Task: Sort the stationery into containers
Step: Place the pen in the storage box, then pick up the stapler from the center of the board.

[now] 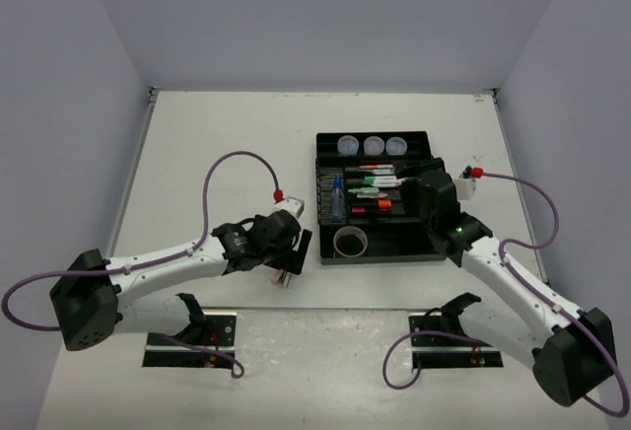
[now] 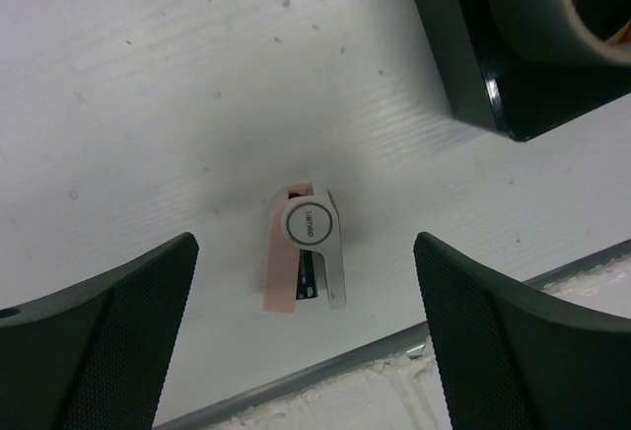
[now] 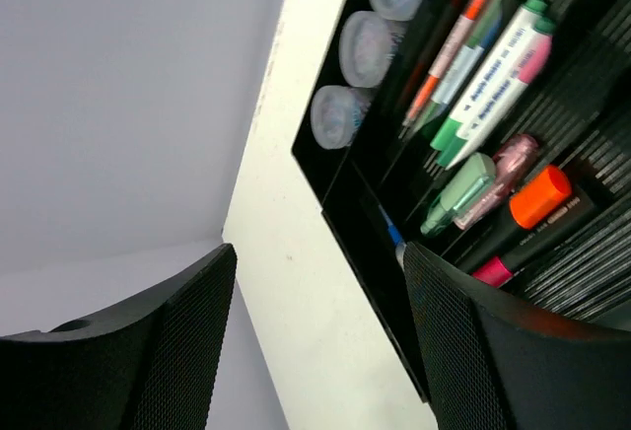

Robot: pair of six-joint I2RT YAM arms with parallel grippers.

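Left arm (image 1: pixel 177 257) stretched low over the table (image 1: pixel 197 154), jaws released astride the small white block (image 2: pixel 308 245) (pink-backed), its long axis crosswise to their span. Right jaws released, empty.

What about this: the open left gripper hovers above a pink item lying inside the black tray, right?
Wrong: the left wrist view shows the pink item on the table, outside the black tray. The left gripper is open above it.

Three clear tubs (image 1: pixel 374 145), one tape roll (image 1: pixel 351 242), one blue-capped bottle (image 1: pixel 338 196), one pink-white block (image 2: pixel 306 248) and one black tray (image 1: pixel 394 246) are counted.
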